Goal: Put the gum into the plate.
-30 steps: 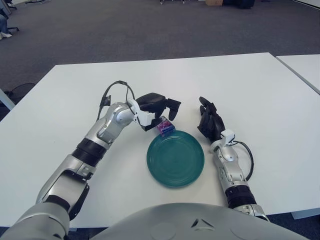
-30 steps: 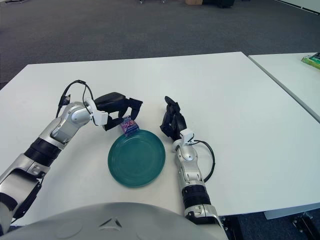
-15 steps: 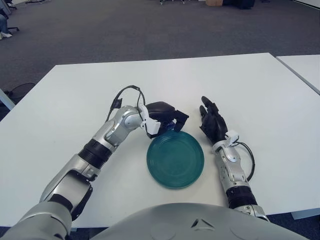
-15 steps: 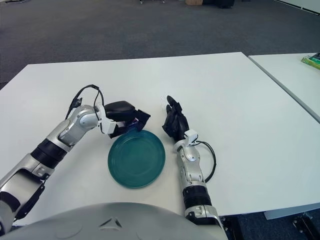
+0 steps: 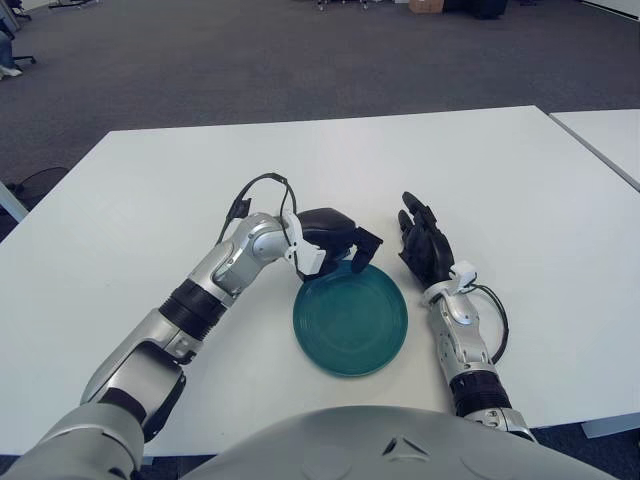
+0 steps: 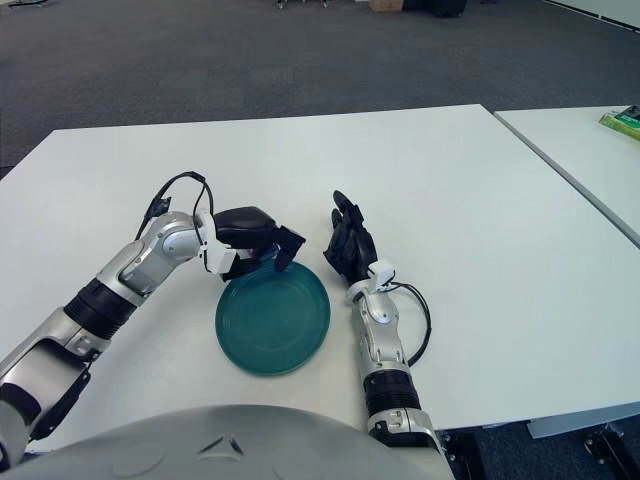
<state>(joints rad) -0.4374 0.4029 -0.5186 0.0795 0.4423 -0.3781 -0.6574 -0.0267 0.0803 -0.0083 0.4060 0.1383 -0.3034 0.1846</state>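
I am looking down at one white desk (image 5: 520, 190) with one round green plate (image 5: 351, 318) lying on it, close to the robot's body. A second white desk (image 6: 590, 150) is showing at the right edge, apart from the first, with a small green thing (image 6: 622, 121) lying on it at the very edge of the right eye view.

My left hand (image 5: 335, 240) is hovering over the far left rim of the plate, its dark fingers (image 5: 366, 250) curling downward and inward over the rim. I cannot see the gum in either view; the spot under the palm is hidden by the hand itself, so I cannot tell whether the fingers are closing on the gum or on nothing. One black cable (image 5: 258, 190) is looping up from the left wrist.

My right hand (image 5: 424, 247) is showing just beside the right side of the plate, apart from its rim, palm edge toward the desk and its fingers (image 5: 410, 215) pointing away from me, loosely together and holding nothing. One black cable (image 5: 497, 318) is looping beside the right forearm.

Both forearms are reaching out over the desk from the grey torso (image 5: 340, 445) at the bottom of the view. Grey carpet (image 5: 300, 60) is filling the room beyond the desk.
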